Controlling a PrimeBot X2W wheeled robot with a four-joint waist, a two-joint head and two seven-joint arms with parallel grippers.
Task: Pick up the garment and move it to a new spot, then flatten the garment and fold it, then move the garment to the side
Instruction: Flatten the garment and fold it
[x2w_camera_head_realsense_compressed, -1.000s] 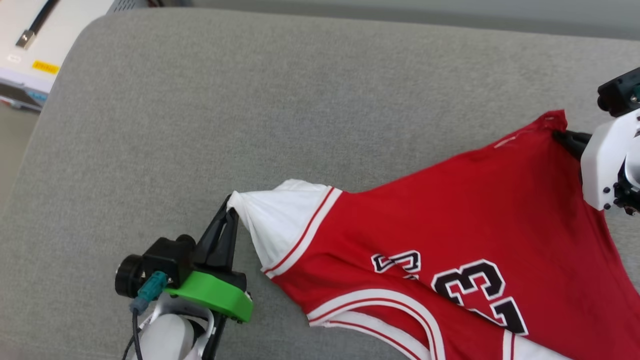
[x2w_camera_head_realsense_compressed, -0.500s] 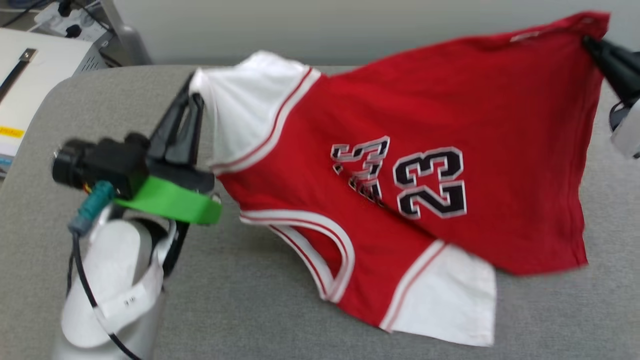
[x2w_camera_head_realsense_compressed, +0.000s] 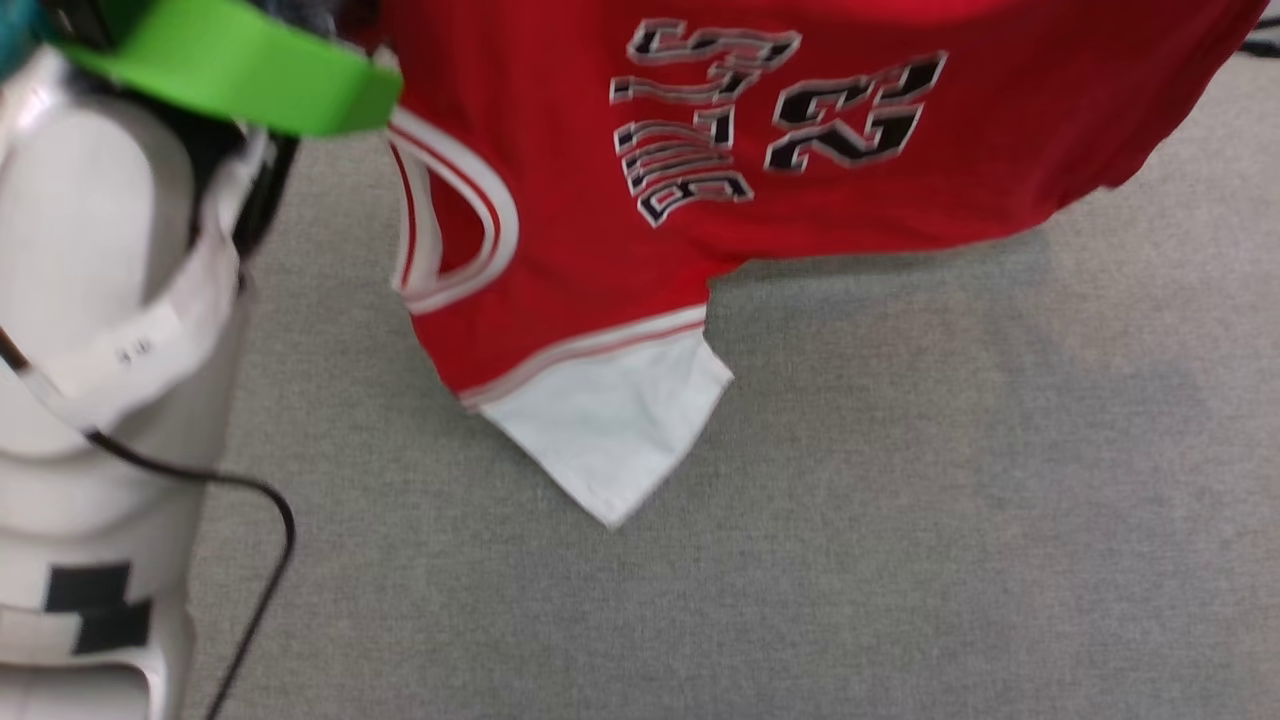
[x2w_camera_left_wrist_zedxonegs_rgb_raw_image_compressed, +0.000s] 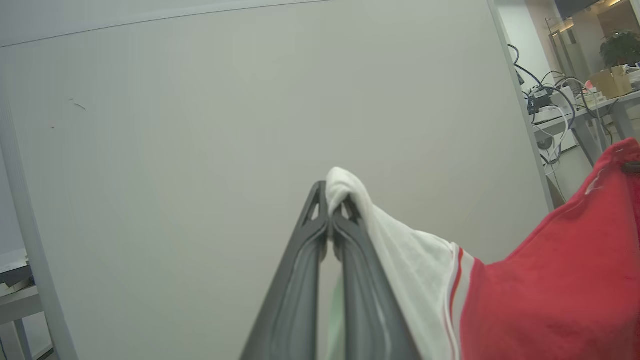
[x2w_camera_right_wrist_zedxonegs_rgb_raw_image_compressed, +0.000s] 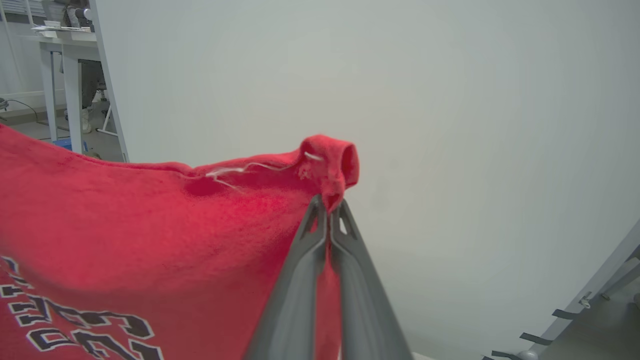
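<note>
Garment (x2w_camera_head_realsense_compressed: 900, 215), "BULLS 23" print (x2w_camera_head_realsense_compressed: 770, 120), sleeve (x2w_camera_left_wrist_zedxonegs_rgb_raw_image_compressed: 400, 240) clamped in left gripper (x2w_camera_left_wrist_zedxonegs_rgb_raw_image_compressed: 328, 202), red corner (x2w_camera_right_wrist_zedxonegs_rgb_raw_image_compressed: 332, 160) clamped in right gripper (x2w_camera_right_wrist_zedxonegs_rgb_raw_image_compressed: 327, 210)

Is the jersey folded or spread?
Spread: the jersey hangs between the left gripper, pinching a white sleeve, and the right gripper, pinching a red corner.

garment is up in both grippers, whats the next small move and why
Probably lower the garment onto the grey surface, kept stretched: the left gripper pinches a white sleeve tip, the right gripper a red corner, and the other sleeve hangs lowest.
</note>
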